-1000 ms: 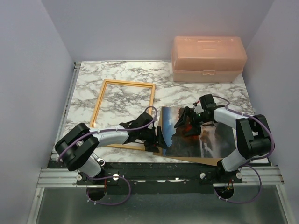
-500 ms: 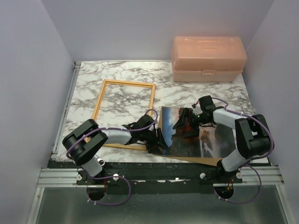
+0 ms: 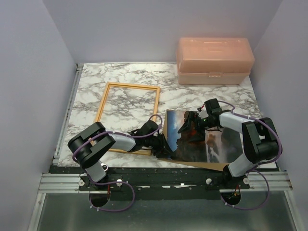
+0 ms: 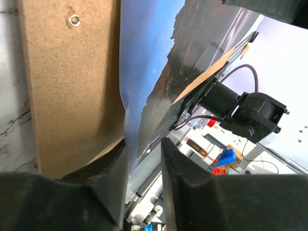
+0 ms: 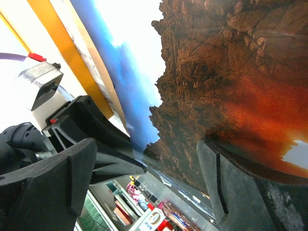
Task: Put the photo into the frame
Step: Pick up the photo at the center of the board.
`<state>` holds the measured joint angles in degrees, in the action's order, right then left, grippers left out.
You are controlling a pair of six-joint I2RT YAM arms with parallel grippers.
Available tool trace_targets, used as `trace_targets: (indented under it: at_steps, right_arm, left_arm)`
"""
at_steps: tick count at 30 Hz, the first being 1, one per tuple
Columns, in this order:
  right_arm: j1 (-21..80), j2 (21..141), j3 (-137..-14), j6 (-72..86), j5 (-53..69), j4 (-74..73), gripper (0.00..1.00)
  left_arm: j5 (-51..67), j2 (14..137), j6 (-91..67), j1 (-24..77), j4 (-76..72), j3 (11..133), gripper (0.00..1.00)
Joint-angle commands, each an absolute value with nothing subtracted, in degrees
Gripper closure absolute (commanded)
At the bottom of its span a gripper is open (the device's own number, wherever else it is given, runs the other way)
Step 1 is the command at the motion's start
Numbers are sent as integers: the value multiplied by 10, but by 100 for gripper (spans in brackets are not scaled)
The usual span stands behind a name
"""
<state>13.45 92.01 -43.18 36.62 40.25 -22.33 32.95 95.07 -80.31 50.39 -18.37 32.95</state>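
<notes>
The photo (image 3: 202, 137), red sun and dark rocks face up, lies at the front right on the brown backing board (image 3: 214, 166). The orange frame (image 3: 127, 118) lies flat to its left. My left gripper (image 3: 163, 148) is at the photo's left edge. In the left wrist view its jaws (image 4: 143, 148) stand slightly apart, and the raised edge of the photo (image 4: 192, 43) lies against the left finger above the board (image 4: 72, 86). My right gripper (image 3: 192, 122) is open over the photo (image 5: 231, 72), with one fingertip (image 5: 216, 149) on it.
A pink translucent plastic box (image 3: 214, 60) stands at the back right. The marble table (image 3: 130, 77) has purple walls on three sides. The frame's orange rail (image 5: 72, 62) and the left gripper (image 5: 96, 139) show in the right wrist view.
My left gripper has stayed at the photo's left edge, which now curls up a little. The right gripper has stayed in place.
</notes>
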Motion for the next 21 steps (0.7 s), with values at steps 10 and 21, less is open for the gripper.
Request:
trace_targets:
  at_steps: [10,21]
  right_arm:
    - [142,901,-442,345,330,-255,3]
    - [142,890,-479,341,336,-265,0]
  left_arm:
    - [244,890,-680,506,28,418,100]
    - [198,758,-602,423,154,381,100]
